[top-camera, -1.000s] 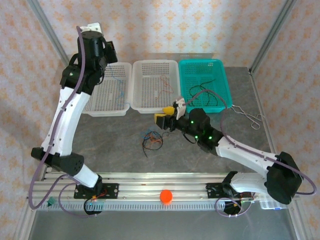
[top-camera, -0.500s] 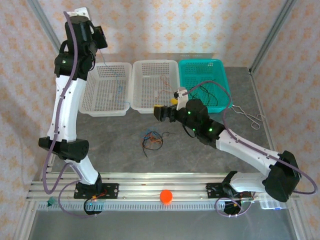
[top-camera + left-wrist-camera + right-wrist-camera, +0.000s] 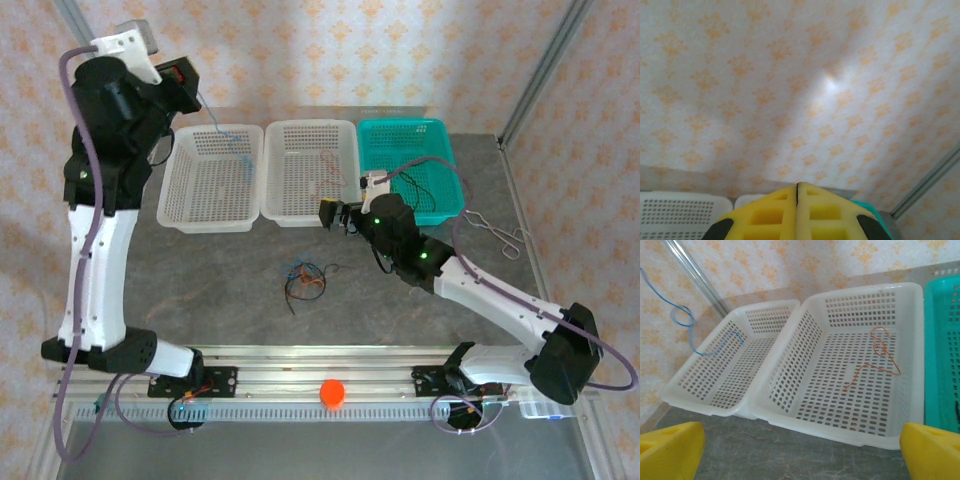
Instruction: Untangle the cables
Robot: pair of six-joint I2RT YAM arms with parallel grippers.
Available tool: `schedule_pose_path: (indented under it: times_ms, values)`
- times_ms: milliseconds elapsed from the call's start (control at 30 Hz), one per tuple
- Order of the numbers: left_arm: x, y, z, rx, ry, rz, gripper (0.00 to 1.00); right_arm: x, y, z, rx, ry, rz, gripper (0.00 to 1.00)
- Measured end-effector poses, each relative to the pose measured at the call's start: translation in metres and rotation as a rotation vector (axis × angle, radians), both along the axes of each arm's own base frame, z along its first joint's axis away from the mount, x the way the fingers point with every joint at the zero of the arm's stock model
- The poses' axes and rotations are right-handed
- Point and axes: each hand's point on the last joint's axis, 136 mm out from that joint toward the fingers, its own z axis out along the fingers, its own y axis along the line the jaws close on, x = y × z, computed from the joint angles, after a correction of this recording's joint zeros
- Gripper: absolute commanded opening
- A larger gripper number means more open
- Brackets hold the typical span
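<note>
A small tangle of black, red and blue cables lies on the grey table in front of the baskets. My left gripper is raised high at the back left, its yellow pads pressed together. It is shut on a blue cable that hangs down into the left white basket. That blue cable curls against the wall in the right wrist view. My right gripper stands open at the middle basket's front rim, with nothing between its fingers. A red cable lies in the middle basket.
A teal basket at the back right holds a black cable. Silver forceps lie on the table to its right. An orange knob sits on the front rail. Metal frame posts stand at the back corners.
My left arm has risen and swung left, pulling the blue cable up over the left basket. My right gripper has moved away from the tangle toward the middle basket.
</note>
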Motion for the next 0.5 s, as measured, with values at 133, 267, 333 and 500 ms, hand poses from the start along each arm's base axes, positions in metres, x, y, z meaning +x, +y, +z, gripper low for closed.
schedule_pose_path:
  times_ms: [133,267,333,500]
  values:
    - [-0.015,0.004,0.016,-0.006,-0.052,0.014,0.0,0.002,0.001,-0.004,-0.014,0.012,-0.003,1.0]
    - [-0.007,0.009,0.019,0.006,-0.056,0.05,0.0,0.002,0.001,0.004,-0.002,0.006,-0.004,1.0]
    - [0.002,0.012,0.014,0.016,-0.042,0.068,0.0,0.003,0.002,0.01,0.009,-0.003,-0.001,1.0]
    - [0.027,0.02,-0.001,0.055,0.002,0.132,0.0,-0.004,0.005,0.03,0.058,-0.033,0.035,1.0]
